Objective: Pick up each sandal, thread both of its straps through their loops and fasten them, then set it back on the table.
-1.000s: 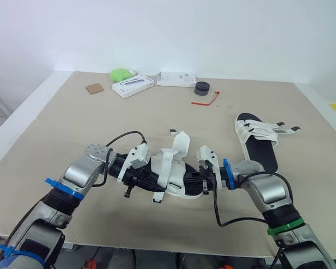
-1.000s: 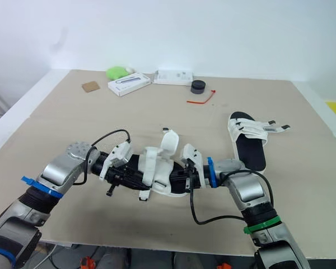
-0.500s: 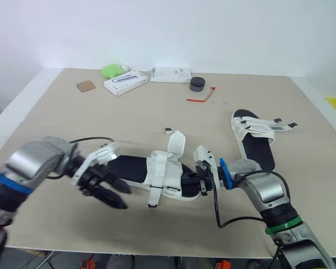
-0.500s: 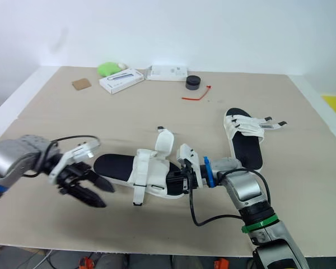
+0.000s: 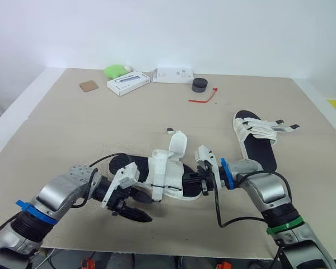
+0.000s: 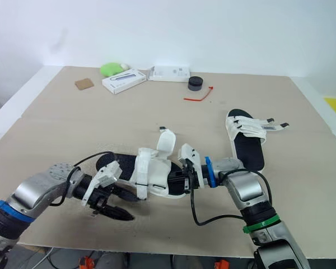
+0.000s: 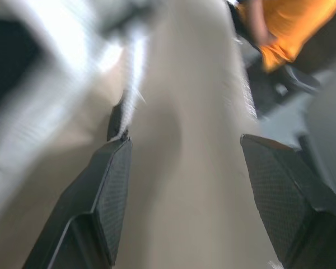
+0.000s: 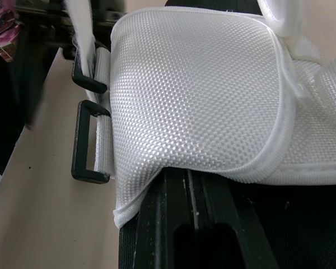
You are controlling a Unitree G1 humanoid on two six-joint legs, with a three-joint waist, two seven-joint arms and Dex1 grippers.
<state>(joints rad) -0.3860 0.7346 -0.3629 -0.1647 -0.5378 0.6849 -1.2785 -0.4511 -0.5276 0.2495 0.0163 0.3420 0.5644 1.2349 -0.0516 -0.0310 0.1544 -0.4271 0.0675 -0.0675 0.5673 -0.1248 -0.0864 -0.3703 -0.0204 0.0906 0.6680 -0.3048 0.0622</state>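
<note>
While the right pincer [image 5: 203, 182] is clenched on one end of the nearer sandal [image 5: 167, 175], this sandal lies in the middle of the surface [image 5: 73, 129], close to the front edge. It has a black sole and white straps. One strap [image 5: 179, 147] stands up from it and another loose end [image 5: 157, 193] hangs at its near side. In the right wrist view the white mesh flap [image 8: 196, 89] is seen from close, with two black loops [image 8: 89, 148] beside it.

The left pincer [image 5: 135, 206] is released: its two black fingers [image 7: 103, 196] are well apart and nothing is between them. It is just beside the other half of the same sandal, on the side nearer to the robot; I cannot tell if it touches the sole.

The other sandal [image 5: 257, 140] lies flat to the right, well apart from both pincers, and its strap ends point to the right.

At the far edge are a green object [image 5: 119, 71], two white boxes [image 5: 127, 83] [image 5: 173, 75], a black round thing [image 5: 199, 84], a red tie [image 5: 204, 98] and a brown square [image 5: 89, 86].
</note>
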